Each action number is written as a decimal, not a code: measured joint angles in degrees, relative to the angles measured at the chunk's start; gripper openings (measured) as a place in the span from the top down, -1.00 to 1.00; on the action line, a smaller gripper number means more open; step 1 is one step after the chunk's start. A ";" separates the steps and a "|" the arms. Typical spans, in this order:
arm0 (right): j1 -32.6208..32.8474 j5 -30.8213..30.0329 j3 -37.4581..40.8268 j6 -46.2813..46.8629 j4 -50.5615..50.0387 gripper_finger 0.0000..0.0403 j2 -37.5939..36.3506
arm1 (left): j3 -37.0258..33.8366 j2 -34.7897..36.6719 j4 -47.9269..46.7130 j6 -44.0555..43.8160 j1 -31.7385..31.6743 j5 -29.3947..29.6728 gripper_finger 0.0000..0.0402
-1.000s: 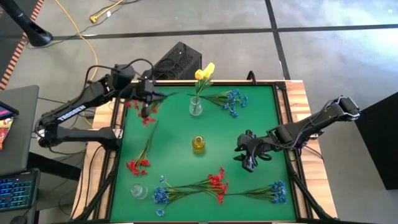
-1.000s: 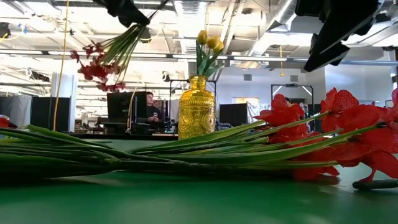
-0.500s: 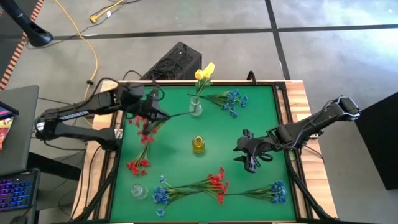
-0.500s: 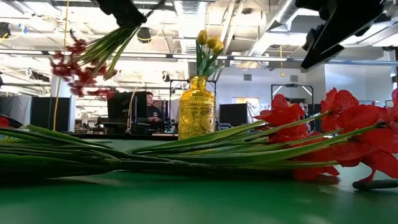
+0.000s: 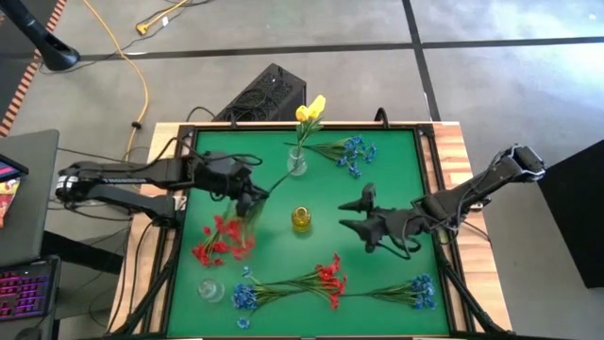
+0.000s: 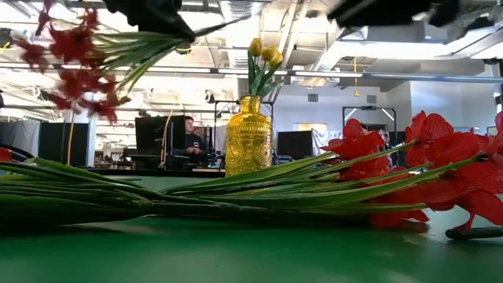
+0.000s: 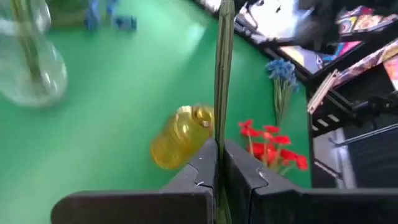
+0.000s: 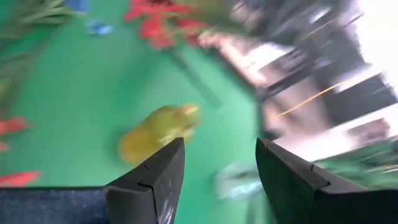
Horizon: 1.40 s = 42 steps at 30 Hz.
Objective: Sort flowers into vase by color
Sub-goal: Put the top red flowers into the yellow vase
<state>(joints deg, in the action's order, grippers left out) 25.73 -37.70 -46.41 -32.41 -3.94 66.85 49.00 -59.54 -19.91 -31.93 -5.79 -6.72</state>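
Left gripper [image 5: 253, 196] grips red spray [image 5: 225, 238] over green table [image 5: 396, 179].

**What I can't make out**

From my seat the right wrist view is smeared: the yellow vase [image 8: 158, 132] is a blob. In the low view, the red spray [image 6: 75, 63] at ten o'clock blurs and is cropped by the frame's top.

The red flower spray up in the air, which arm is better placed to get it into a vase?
Left, probably. The left gripper already has its jaws shut on the red spray's stem, next to the yellow vase. The right gripper hangs open and empty on the vase's other side.
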 joint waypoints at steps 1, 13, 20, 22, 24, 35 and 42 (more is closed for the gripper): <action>0.21 -0.83 0.00 -3.08 1.99 -0.11 -0.02 | -0.27 -0.56 1.67 -1.59 0.55 0.02 1.00; -0.67 -6.34 0.00 -39.22 25.74 -0.11 8.23 | -0.65 -10.93 23.12 -17.50 5.84 0.69 1.00; -3.30 -12.17 0.00 -50.39 34.93 -0.11 15.23 | -0.69 -15.53 27.35 -19.52 5.91 -2.00 1.00; -3.84 -11.93 -0.01 -50.46 37.04 -0.11 16.78 | -0.68 -16.15 26.93 -19.59 5.86 -2.02 1.00; -4.31 -11.92 -0.02 -50.65 37.79 -0.11 17.77 | -0.71 -16.60 27.35 -19.51 5.86 -2.03 1.00; -8.25 -10.39 -3.13 -53.04 40.47 -0.10 23.47 | -0.67 -16.66 27.18 -16.75 5.32 -1.80 1.00; -8.21 -10.33 -5.22 -53.09 40.36 0.18 26.28 | -0.67 -16.66 27.14 -16.09 5.32 -2.22 1.00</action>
<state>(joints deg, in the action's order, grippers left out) 17.52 -48.03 -51.63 -85.49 36.42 93.13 48.34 -76.20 7.24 -48.02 -0.47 -8.94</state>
